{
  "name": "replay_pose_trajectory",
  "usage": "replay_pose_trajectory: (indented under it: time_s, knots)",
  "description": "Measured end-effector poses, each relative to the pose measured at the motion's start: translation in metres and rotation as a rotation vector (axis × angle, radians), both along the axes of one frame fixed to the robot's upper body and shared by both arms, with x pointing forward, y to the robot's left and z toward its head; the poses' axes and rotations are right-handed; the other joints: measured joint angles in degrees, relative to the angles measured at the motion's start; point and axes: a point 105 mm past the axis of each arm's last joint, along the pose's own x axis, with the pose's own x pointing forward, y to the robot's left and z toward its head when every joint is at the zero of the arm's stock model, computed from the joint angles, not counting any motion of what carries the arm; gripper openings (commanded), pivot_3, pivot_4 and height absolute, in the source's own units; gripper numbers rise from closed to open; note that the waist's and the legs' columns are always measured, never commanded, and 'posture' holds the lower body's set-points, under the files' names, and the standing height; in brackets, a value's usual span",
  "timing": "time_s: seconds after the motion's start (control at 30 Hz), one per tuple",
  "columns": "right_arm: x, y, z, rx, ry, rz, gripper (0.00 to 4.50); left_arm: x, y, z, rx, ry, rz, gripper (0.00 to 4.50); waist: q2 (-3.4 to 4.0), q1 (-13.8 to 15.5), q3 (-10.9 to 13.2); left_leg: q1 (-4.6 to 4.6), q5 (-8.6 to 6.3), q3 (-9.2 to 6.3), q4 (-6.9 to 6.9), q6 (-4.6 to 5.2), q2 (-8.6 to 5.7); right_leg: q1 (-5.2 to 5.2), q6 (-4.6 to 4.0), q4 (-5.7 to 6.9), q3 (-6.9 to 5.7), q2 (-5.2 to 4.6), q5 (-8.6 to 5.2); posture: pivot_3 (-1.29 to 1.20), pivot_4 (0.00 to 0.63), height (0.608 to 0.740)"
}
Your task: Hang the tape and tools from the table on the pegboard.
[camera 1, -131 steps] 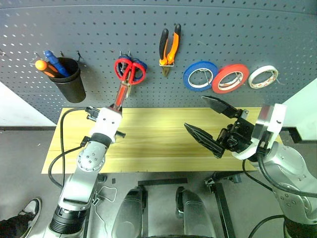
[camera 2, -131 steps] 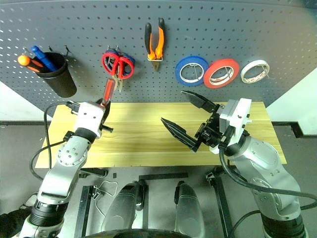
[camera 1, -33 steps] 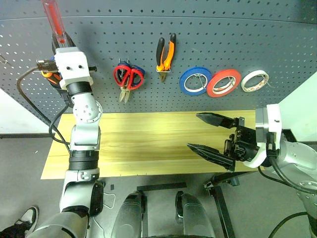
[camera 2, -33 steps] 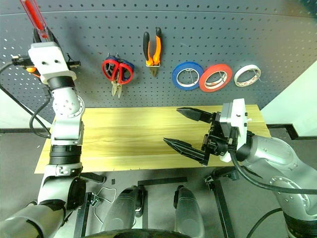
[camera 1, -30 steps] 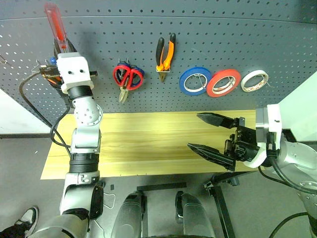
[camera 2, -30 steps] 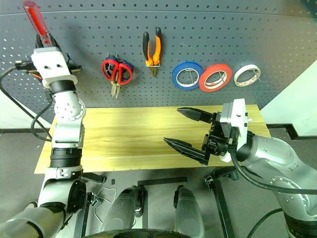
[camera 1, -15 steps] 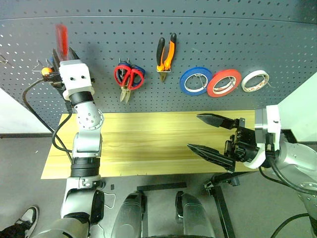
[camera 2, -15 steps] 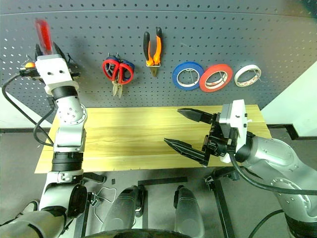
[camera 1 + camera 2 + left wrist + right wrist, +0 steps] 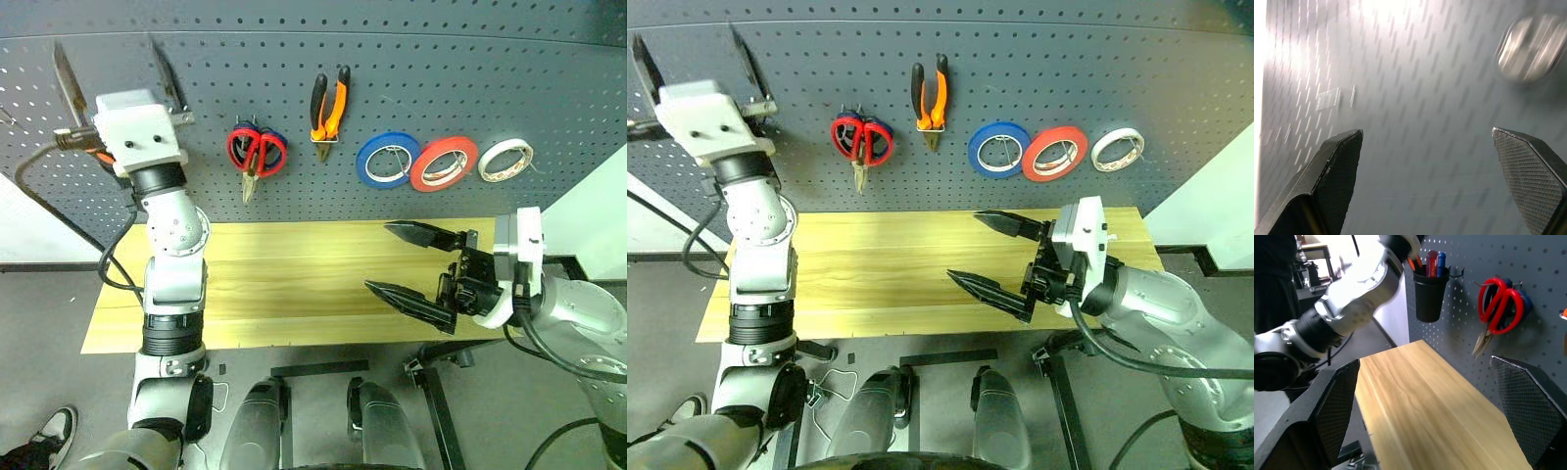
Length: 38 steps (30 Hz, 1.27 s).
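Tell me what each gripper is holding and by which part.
Nothing is held. The left gripper stands open and empty in front of the pegboard; the right gripper is open and empty over the table.

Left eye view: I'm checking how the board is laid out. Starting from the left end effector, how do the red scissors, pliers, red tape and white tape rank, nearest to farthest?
1. Red scissors, hanging just to the right of the raised left end effector.
2. Pliers, next along the pegboard.
3. Red tape, further right.
4. White tape, at the far right end.
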Motion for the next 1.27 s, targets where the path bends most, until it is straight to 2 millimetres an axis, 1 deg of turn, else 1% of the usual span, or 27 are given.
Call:
replay_pose_trajectory:
  time_s: [0.1, 0.13, 0.2, 0.23, 0.27, 0.3, 0.37, 0.43, 0.47, 0.5, 0.53, 0.57, 0.6, 0.63, 0.67, 0.7, 0.73, 0.77, 0.8, 0.9, 0.97, 1.03, 1.07, 1.1, 1.2, 1.27]
  knots:
    - [0.010, 0.002, 0.000, 0.018, -0.041, -0.011, 4.50, -0.022, -0.025, 0.019, 0.061, -0.089, -0.112, 4.41, 0.04, 0.1, -0.5, 0.00, 0.01, 0.00, 0.00, 0.00, -0.23, 0.03, 0.03, -0.01, 0.00, -0.01, 0.02, 0.03, 0.077, 0.716]
    - [0.011, 0.002, 0.000, 0.021, -0.046, -0.013, 4.50, -0.025, -0.029, 0.020, 0.067, -0.098, -0.131, 4.41, 0.07, 0.1, -0.7, 0.01, 0.01, 0.00, 0.00, 0.00, -0.25, 0.03, 0.08, -0.01, 0.00, -0.01, 0.04, 0.04, 0.067, 0.716]
    - [0.017, 0.003, -0.001, 0.043, -0.071, -0.022, 4.50, -0.028, -0.038, 0.021, 0.110, -0.095, -0.185, 4.41, 0.08, 0.1, -1.8, 0.02, 0.01, 0.00, -0.04, 0.00, -0.27, 0.04, 0.17, -0.02, -0.01, 0.01, 0.08, 0.05, 0.037, 0.716]
    - [0.020, 0.003, -0.002, 0.054, -0.081, -0.034, 4.50, -0.027, -0.041, 0.019, 0.130, -0.077, -0.211, 4.41, 0.19, 0.2, -2.5, 0.04, 0.01, 0.01, -0.06, -0.01, -0.29, 0.06, 0.19, -0.02, 0.00, 0.01, 0.09, 0.05, 0.030, 0.716]
    - [0.023, 0.001, -0.003, 0.062, -0.089, -0.048, 4.50, -0.024, -0.043, 0.013, 0.147, -0.040, -0.225, 4.41, 0.33, 0.3, -3.1, 0.07, 0.01, 0.01, -0.07, 0.00, -0.30, 0.09, 0.20, -0.04, 0.00, 0.01, 0.10, 0.06, 0.010, 0.716]
    - [0.026, -0.002, -0.005, 0.063, -0.099, -0.071, 4.50, -0.018, -0.043, 0.003, 0.165, 0.017, -0.236, 4.41, 0.46, 0.3, -3.8, 0.11, 0.01, 0.01, -0.09, 0.00, -0.32, 0.14, 0.21, -0.06, 0.00, 0.01, 0.11, 0.06, 0.010, 0.716]
    - [0.034, -0.016, -0.014, 0.065, -0.106, -0.156, 4.50, 0.002, -0.040, -0.029, 0.176, 0.194, -0.258, 4.41, 0.59, 1.0, -5.2, 0.31, 0.01, 0.03, -0.11, -0.01, -0.33, 0.32, 0.21, -0.08, 0.00, 0.03, 0.11, 0.05, 0.000, 0.716]
    - [0.042, -0.027, -0.020, 0.073, -0.106, -0.242, 4.50, 0.016, -0.038, -0.054, 0.175, 0.320, -0.261, 4.41, 0.59, 1.4, -5.8, 0.43, 0.04, 0.01, -0.09, -0.06, -0.30, 0.47, 0.14, -0.14, 0.00, 0.10, 0.13, 0.04, 0.000, 0.716]
    - [0.046, -0.034, -0.022, 0.086, -0.109, -0.299, 4.50, 0.022, -0.036, -0.068, 0.170, 0.381, -0.258, 4.41, 0.67, 1.6, -6.0, 0.70, 0.03, -0.02, -0.11, -0.08, -0.26, 0.83, 0.02, -0.37, -0.03, 0.16, 0.17, 0.04, 0.000, 0.716]
    - [0.050, -0.040, -0.026, 0.096, -0.102, -0.346, 4.50, 0.028, -0.034, -0.081, 0.165, 0.439, -0.256, 4.41, 0.94, 1.6, -6.2, 0.95, -0.01, -0.06, -0.16, -0.12, 0.03, 1.38, 0.03, -1.04, -0.21, 0.40, 0.31, 0.03, 0.000, 0.716]
    - [0.053, -0.046, -0.031, 0.100, -0.099, -0.404, 4.50, 0.033, -0.032, -0.094, 0.165, 0.490, -0.255, 4.41, 1.48, 1.5, -6.7, 0.93, -0.10, -0.06, -0.24, -0.26, 0.66, 1.92, -0.04, -2.32, -0.44, 0.96, 0.95, 0.02, 0.000, 0.716]
    - [0.056, -0.054, -0.042, 0.103, -0.073, -0.480, 4.50, 0.043, -0.031, -0.112, 0.171, 0.568, -0.266, 4.41, 2.03, 1.4, -7.4, 0.68, -0.11, -0.06, -0.58, -0.27, 1.35, 2.42, -0.15, -4.00, -0.78, 1.48, 1.97, 0.01, 0.000, 0.716]
    - [0.056, -0.057, -0.050, 0.099, -0.046, -0.510, 4.50, 0.049, -0.031, -0.122, 0.177, 0.611, -0.273, 4.41, 2.08, 1.5, -8.2, 0.10, -0.10, 0.06, -1.14, -0.27, 1.86, 2.24, -0.72, -3.35, -1.15, 1.40, 2.27, 0.01, 0.000, 0.716]
    - [0.054, -0.061, -0.064, 0.098, 0.000, -0.553, 4.50, 0.055, -0.033, -0.138, 0.194, 0.671, -0.301, 4.41, 1.66, 1.8, -8.8, 0.13, -0.10, 0.80, -1.22, -0.25, 1.90, 1.84, -1.08, -0.73, -1.26, 1.15, 0.01, 0.00, 0.000, 0.716]
    - [0.051, -0.061, -0.080, 0.101, 0.055, -0.578, 4.50, 0.058, -0.034, -0.158, 0.197, 0.738, -0.336, 4.41, 1.16, 1.7, -9.1, 1.01, -0.10, 1.52, -1.10, -0.25, 1.49, 1.44, -1.11, 0.92, -0.52, 0.88, -1.79, -0.01, 0.000, 0.716]
    - [0.048, -0.062, -0.092, 0.099, 0.102, -0.598, 4.50, 0.061, -0.036, -0.175, 0.185, 0.803, -0.382, 4.41, 1.18, 1.6, -9.3, 1.39, -0.11, 1.92, -1.01, -0.27, 1.21, 1.50, -0.85, 1.27, -0.37, 0.66, -2.69, -0.01, 0.000, 0.716]
    - [0.046, -0.061, -0.106, 0.102, 0.159, -0.618, 4.50, 0.062, -0.040, -0.195, 0.195, 0.870, -0.439, 4.41, 1.44, 1.5, -9.4, 1.72, -0.11, 2.21, -1.16, -0.28, 1.20, 1.63, -0.97, 1.18, -0.40, 0.72, -2.77, -0.01, 0.000, 0.716]
    - [0.043, -0.057, -0.121, 0.113, 0.223, -0.632, 4.50, 0.062, -0.049, -0.216, 0.207, 0.949, -0.532, 4.41, 1.56, 1.3, -9.5, 1.80, -0.11, 2.22, -1.23, -0.30, 1.33, 1.67, -1.13, 1.16, -0.45, 0.83, -2.81, -0.01, 0.000, 0.716]
    - [0.040, -0.052, -0.130, 0.117, 0.264, -0.630, 4.50, 0.059, -0.055, -0.230, 0.210, 1.001, -0.594, 4.41, 1.60, 1.0, -9.5, 1.81, -0.14, 2.25, -1.14, -0.35, 1.49, 1.68, -1.37, 1.15, -0.43, 1.02, -2.69, -0.01, 0.000, 0.716]
    - [0.033, -0.041, -0.142, 0.151, 0.327, -0.624, 4.50, 0.044, -0.070, -0.267, 0.266, 1.158, -0.753, 4.41, 1.60, -0.4, -9.5, 1.81, -0.22, 2.30, -1.09, -0.38, 1.51, 1.74, -1.36, 1.13, -0.37, 1.08, -2.70, -0.01, 0.000, 0.716]
    - [0.025, -0.038, -0.152, 0.146, 0.365, -0.613, 4.50, 0.028, -0.073, -0.291, 0.359, 1.263, -0.820, 4.41, 1.57, -0.6, -9.6, 1.83, -0.24, 2.33, -1.07, -0.34, 1.50, 1.77, -1.34, 1.12, -0.34, 1.08, -2.71, 0.00, 0.000, 0.716]
    - [0.014, -0.034, -0.162, 0.133, 0.398, -0.582, 4.50, 0.016, -0.066, -0.311, 0.367, 1.368, -0.868, 4.41, 1.57, -0.6, -9.6, 1.83, -0.25, 2.32, -1.03, -0.33, 1.52, 1.77, -1.35, 1.12, -0.35, 1.08, -2.71, 0.00, 0.000, 0.716]
    - [0.010, -0.032, -0.165, 0.127, 0.410, -0.560, 4.50, 0.012, -0.064, -0.317, 0.361, 1.400, -0.886, 4.41, 1.57, -0.6, -9.6, 1.85, -0.26, 2.31, -0.98, -0.34, 1.54, 1.77, -1.35, 1.14, -0.35, 1.08, -2.70, 0.01, 0.000, 0.716]
    - [0.008, -0.030, -0.167, 0.122, 0.416, -0.540, 4.50, 0.011, -0.063, -0.319, 0.363, 1.411, -0.899, 4.41, 1.57, -0.5, -9.6, 1.88, -0.26, 2.29, -0.93, -0.35, 1.56, 1.81, -1.36, 1.13, -0.36, 1.08, -2.65, 0.01, 0.000, 0.716]
    - [0.003, -0.021, -0.168, 0.110, 0.420, -0.460, 4.50, 0.008, -0.064, -0.321, 0.381, 1.424, -0.946, 4.41, 1.65, -0.3, -9.8, 2.04, -0.38, 2.24, -0.89, -0.54, 1.67, 1.85, -1.21, 0.94, -0.47, 1.07, -2.61, 0.02, 0.000, 0.716]
    - [0.005, -0.018, -0.168, 0.107, 0.421, -0.431, 4.50, 0.007, -0.066, -0.321, 0.378, 1.432, -0.965, 4.41, 1.74, -0.3, -9.8, 2.03, -0.38, 2.22, -0.90, -0.54, 1.75, 1.92, -1.21, 0.76, -0.59, 1.07, -2.51, 0.02, 0.000, 0.716]
